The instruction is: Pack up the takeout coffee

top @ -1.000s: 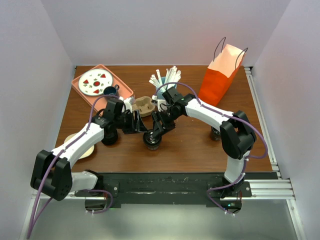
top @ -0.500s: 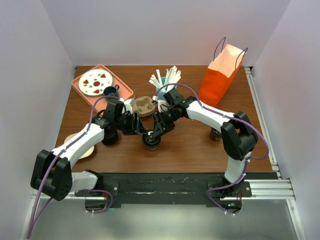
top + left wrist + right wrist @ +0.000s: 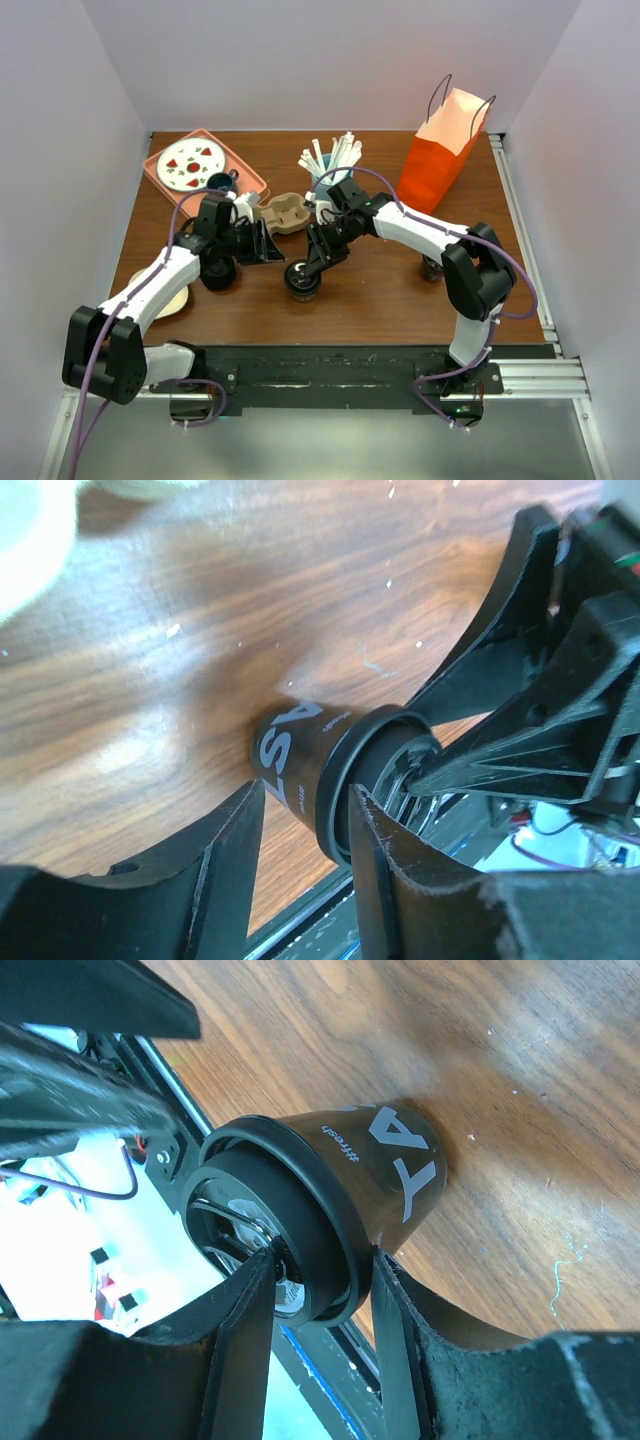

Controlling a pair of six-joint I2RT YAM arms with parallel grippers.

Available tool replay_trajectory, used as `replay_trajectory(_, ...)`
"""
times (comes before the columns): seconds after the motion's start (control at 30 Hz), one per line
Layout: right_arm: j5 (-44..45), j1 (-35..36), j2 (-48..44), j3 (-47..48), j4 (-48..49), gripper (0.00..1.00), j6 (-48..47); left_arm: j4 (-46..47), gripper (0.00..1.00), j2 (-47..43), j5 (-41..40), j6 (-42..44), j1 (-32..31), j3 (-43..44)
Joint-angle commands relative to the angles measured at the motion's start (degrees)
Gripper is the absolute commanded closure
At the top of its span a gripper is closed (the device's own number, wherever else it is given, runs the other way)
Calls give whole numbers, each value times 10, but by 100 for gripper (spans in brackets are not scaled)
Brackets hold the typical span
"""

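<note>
A black takeout coffee cup [image 3: 303, 281] with a black lid stands on the brown table near the middle front. My right gripper [image 3: 313, 264] is shut on the cup's lid rim; the right wrist view shows both fingers [image 3: 245, 1320] pressing the lid of the cup [image 3: 395, 1175]. My left gripper [image 3: 267, 243] is open, to the left of the cup and apart from it. In the left wrist view the cup [image 3: 290, 742] lies beyond the fingertips of the left gripper [image 3: 305, 805]. The orange paper bag [image 3: 441, 150] stands open at the back right.
A cardboard cup carrier [image 3: 286, 212] lies behind the cup. A pink tray [image 3: 236, 165] with a plate sits back left. A cup of straws [image 3: 333, 160] stands at the back. Another black cup [image 3: 218, 272] is under the left arm, and one [image 3: 432, 268] is by the right arm.
My left gripper has drawn back to the left, away from the cup. The right gripper stays shut on the lid, and the cup has barely moved.
</note>
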Motion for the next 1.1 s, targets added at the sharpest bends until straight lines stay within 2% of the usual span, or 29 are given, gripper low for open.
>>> replay_trajectory(0.0,42,5,-1,-18,-21,60,-13,27,57,-12,67,17,17,-16)
replay_trajectory(0.13,41,4,1,-14,-21,59,-12,61,57,-9,100,10,17,-32)
replay_trajectory(0.7,34,4,8,-32,-3,61,-8,115,61,23,108,10,13,-93)
replay_trajectory(0.9,42,3,9,-65,12,64,-15,91,68,43,74,3,12,-90)
replay_trajectory(1.07,52,4,13,-88,25,67,-18,52,71,55,3,10,2,-87)
